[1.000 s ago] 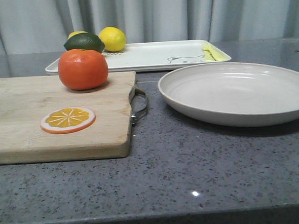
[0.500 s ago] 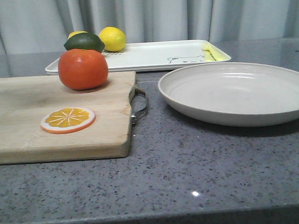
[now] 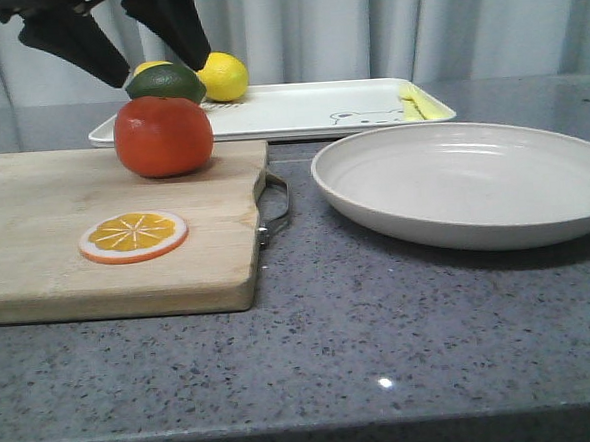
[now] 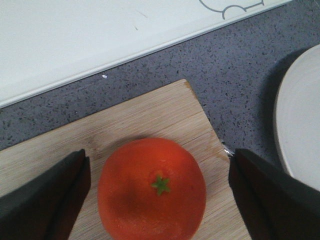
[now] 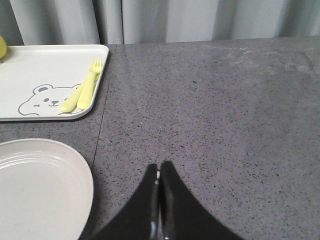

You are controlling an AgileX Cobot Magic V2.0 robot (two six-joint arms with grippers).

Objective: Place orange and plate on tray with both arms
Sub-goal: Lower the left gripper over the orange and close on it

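The orange (image 4: 151, 188) is seen on the cutting board (image 3: 45, 231), directly beneath the left gripper (image 4: 155, 192), whose fingers are spread wide (one either side); the right gripper (image 5: 159, 200) is held closed beside the plate (image 5: 35, 190).

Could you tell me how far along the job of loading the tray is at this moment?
Nothing is loaded yet. The orange sits on the cutting board, the plate on the counter beside the tray. The open left gripper hovers above the orange; the right gripper is shut, holding nothing.
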